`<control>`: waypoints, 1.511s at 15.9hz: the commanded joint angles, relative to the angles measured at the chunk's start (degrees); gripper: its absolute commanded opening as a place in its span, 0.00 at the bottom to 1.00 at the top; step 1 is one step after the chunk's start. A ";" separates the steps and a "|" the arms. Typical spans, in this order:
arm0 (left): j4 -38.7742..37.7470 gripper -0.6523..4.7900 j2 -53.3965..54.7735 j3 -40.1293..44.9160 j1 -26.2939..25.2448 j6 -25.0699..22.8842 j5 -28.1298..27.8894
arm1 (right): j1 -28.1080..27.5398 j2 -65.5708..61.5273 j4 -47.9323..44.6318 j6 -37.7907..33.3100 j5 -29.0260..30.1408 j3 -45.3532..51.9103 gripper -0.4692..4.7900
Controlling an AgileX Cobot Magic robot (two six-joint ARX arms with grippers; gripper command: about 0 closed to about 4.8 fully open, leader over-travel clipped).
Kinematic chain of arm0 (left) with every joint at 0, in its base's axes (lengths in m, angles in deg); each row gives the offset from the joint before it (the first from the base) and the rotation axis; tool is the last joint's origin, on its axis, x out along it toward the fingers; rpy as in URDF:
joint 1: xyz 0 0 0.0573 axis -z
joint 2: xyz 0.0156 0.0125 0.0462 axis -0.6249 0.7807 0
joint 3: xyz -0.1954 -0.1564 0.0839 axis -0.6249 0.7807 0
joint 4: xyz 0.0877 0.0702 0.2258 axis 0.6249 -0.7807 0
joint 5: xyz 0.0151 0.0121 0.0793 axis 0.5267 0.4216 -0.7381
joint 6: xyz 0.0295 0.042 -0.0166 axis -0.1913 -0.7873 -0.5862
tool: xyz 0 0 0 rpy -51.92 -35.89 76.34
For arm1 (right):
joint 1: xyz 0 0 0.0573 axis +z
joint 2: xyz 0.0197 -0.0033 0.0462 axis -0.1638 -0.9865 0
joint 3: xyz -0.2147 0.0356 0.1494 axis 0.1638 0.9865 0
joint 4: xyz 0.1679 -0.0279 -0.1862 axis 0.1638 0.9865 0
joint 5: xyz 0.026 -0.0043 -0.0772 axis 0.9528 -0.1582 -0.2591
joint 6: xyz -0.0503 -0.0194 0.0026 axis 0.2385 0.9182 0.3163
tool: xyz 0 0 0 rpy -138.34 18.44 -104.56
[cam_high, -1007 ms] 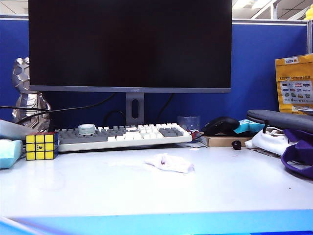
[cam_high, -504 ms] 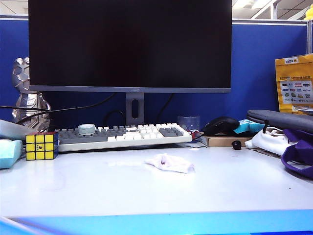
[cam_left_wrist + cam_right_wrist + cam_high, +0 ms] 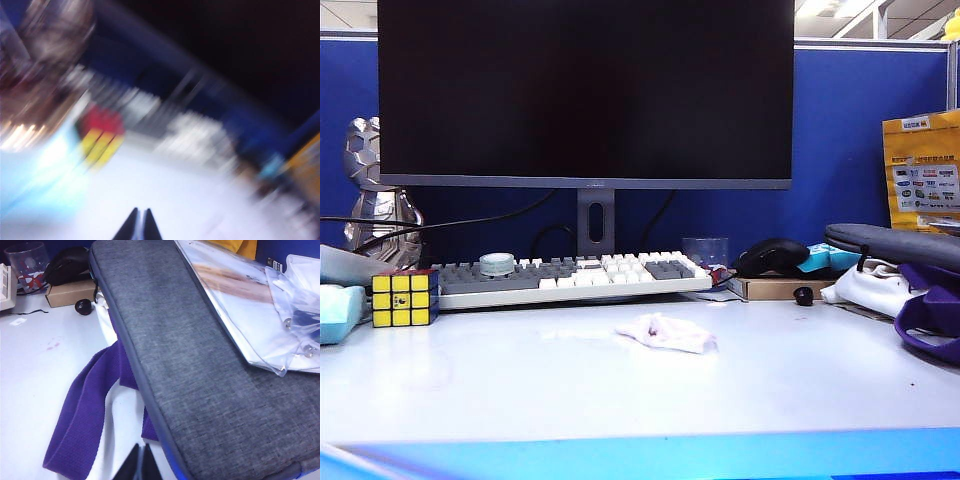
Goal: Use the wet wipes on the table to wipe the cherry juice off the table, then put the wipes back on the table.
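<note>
The wet wipes (image 3: 665,332), a crumpled white sheet with faint pink stains, lie on the white table (image 3: 520,385) just in front of the keyboard. Neither gripper shows in the exterior view. In the right wrist view, a faint reddish smear of cherry juice (image 3: 52,344) marks the table near a small black ball (image 3: 83,306). My right gripper (image 3: 141,449) is shut and empty, above the table between a purple strap (image 3: 85,410) and a grey sleeve (image 3: 200,365). The left wrist view is motion-blurred. My left gripper (image 3: 140,214) is shut and empty over bare table.
A monitor (image 3: 585,90) and keyboard (image 3: 570,275) stand at the back. A Rubik's cube (image 3: 404,298), a pale blue block (image 3: 338,310) and a silver figure (image 3: 375,200) crowd the left. A mouse on a cardboard box (image 3: 775,288) and a white bag (image 3: 875,288) sit to the right.
</note>
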 commanded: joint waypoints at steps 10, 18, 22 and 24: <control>17.46 0.16 63.41 -46.56 13.03 -10.49 21.59 | -0.04 0.02 -0.11 0.13 -0.04 0.00 0.09; -6.08 0.16 99.91 -71.60 32.13 -25.92 10.97 | 0.02 0.02 -0.11 0.13 -0.04 0.00 0.09; -18.10 0.16 104.06 -75.82 38.25 -34.03 -2.08 | -0.04 0.02 -0.11 0.13 -0.02 0.00 0.09; -18.08 0.16 105.28 -75.82 40.02 -34.77 -2.25 | -0.02 0.02 -0.11 0.13 -0.04 0.00 0.09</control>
